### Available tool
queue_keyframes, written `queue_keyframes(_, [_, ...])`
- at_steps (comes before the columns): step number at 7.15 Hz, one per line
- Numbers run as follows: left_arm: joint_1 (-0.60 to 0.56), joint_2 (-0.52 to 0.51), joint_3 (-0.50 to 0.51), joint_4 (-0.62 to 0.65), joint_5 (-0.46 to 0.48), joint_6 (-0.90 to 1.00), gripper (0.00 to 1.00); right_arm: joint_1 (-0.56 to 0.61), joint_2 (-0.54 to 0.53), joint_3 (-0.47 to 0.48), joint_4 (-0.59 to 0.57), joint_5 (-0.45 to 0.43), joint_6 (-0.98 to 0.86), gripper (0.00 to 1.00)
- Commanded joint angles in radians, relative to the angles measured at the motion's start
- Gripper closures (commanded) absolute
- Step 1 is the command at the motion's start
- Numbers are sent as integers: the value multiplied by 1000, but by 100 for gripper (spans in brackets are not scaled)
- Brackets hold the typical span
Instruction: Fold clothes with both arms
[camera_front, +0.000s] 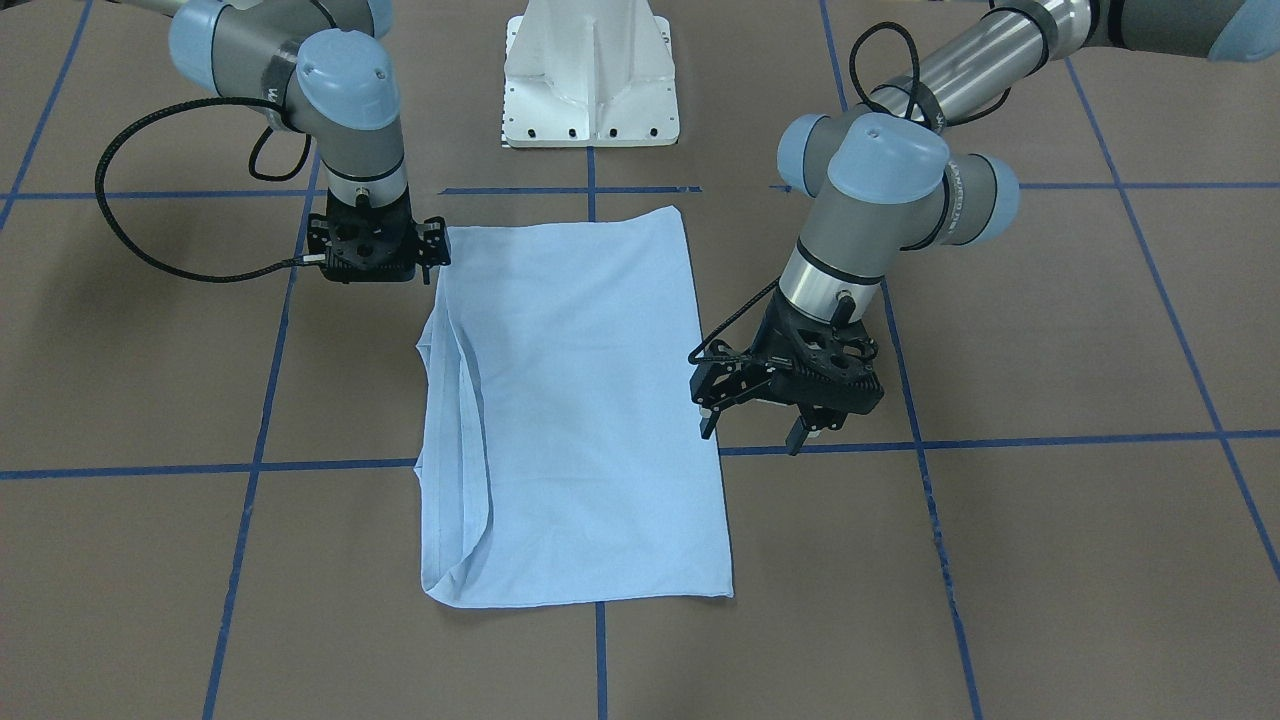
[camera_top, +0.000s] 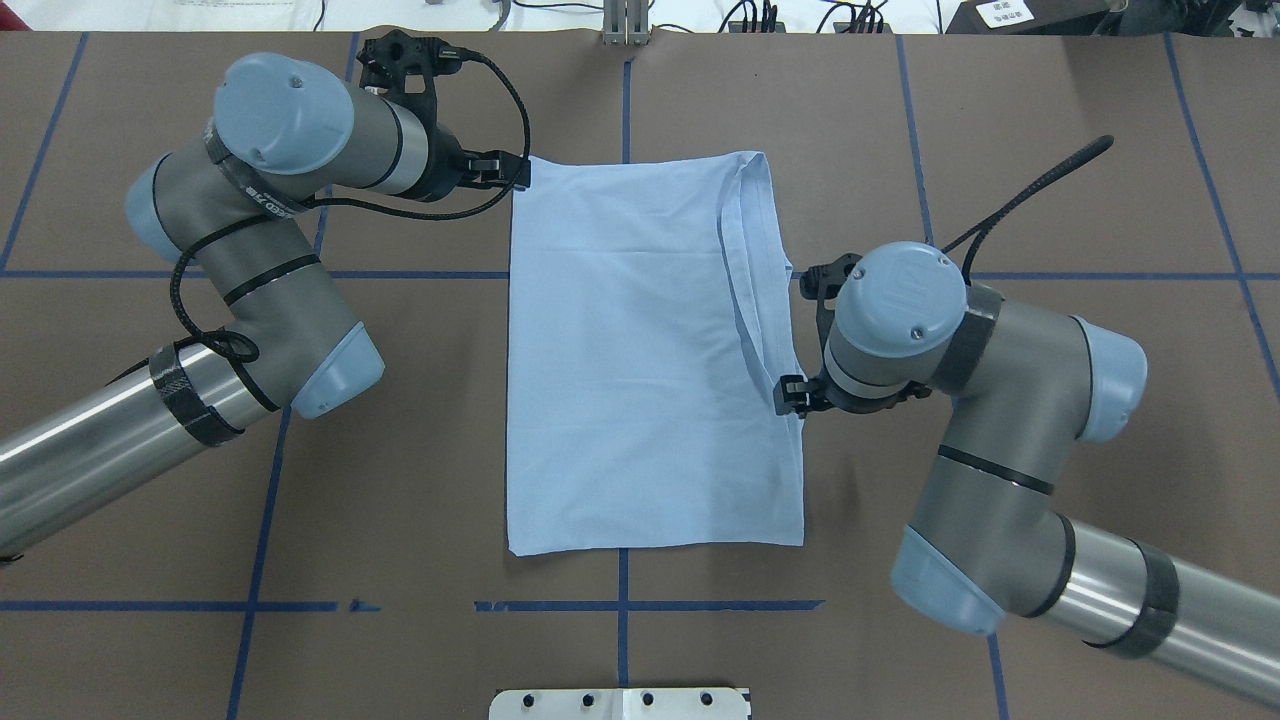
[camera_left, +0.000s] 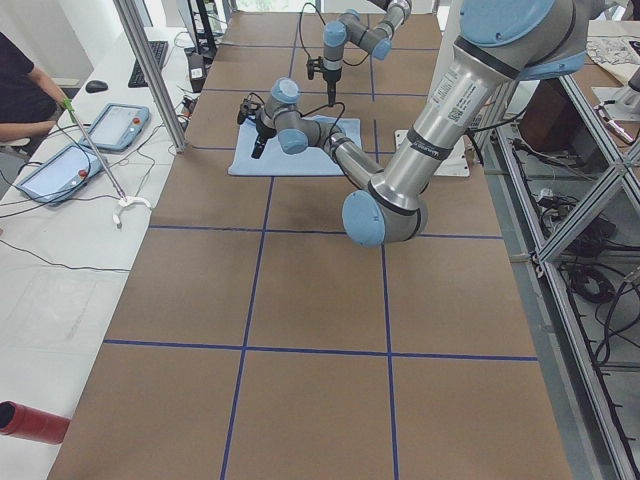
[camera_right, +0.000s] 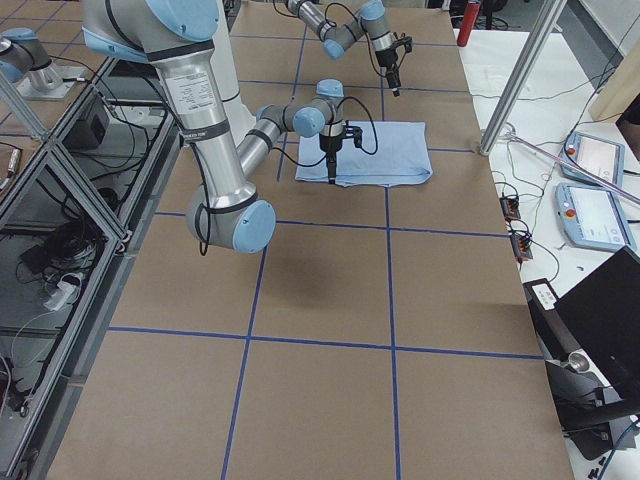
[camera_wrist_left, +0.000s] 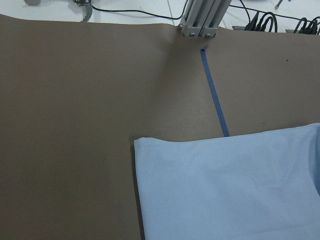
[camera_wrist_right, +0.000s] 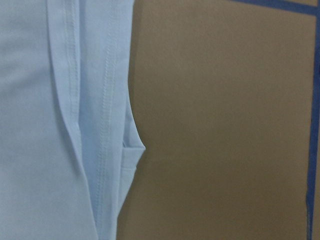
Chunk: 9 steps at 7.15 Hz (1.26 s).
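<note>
The clothes are one pale blue T-shirt (camera_top: 640, 350) lying flat on the table as a folded rectangle; its print is hidden. Layered hems (camera_top: 745, 270) run along its edge on the robot's right, and they show in the left part of the right wrist view (camera_wrist_right: 75, 125). My left gripper (camera_front: 752, 430) hangs open and holds nothing. It is above the table just off the shirt's left edge, near the far corner (camera_wrist_left: 137, 142). My right gripper (camera_front: 372, 250) points straight down at the shirt's right edge. It is open and holds nothing.
The white pedestal base (camera_front: 590, 80) stands at the robot's side of the table. Blue tape lines (camera_top: 400, 274) grid the brown tabletop. An aluminium post (camera_wrist_left: 200, 20) rises at the far edge. A person (camera_left: 20, 90) and tablets (camera_left: 115, 125) are beyond it.
</note>
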<state>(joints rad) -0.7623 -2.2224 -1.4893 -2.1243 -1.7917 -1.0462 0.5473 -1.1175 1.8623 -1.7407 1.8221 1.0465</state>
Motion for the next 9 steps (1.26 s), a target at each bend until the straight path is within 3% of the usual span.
queue_keyframes(1, [0,0,-6,1,0,2,0,45,170,-194,6,3,-55,0])
queue_keyframes(2, [0,0,-8,1,2,3,0,54,183,-245,16,0,-86,0])
queue_keyframes(4, [0,-5,-8,3,2,5,0,80,255,-433,195,3,-85,0])
queue_keyframes(5, [0,-5,-8,3,2,5,0,83,290,-490,199,5,-86,0])
queue_keyframes(9, [0,-5,-8,-5,2,3,0,102,283,-505,190,49,-97,0])
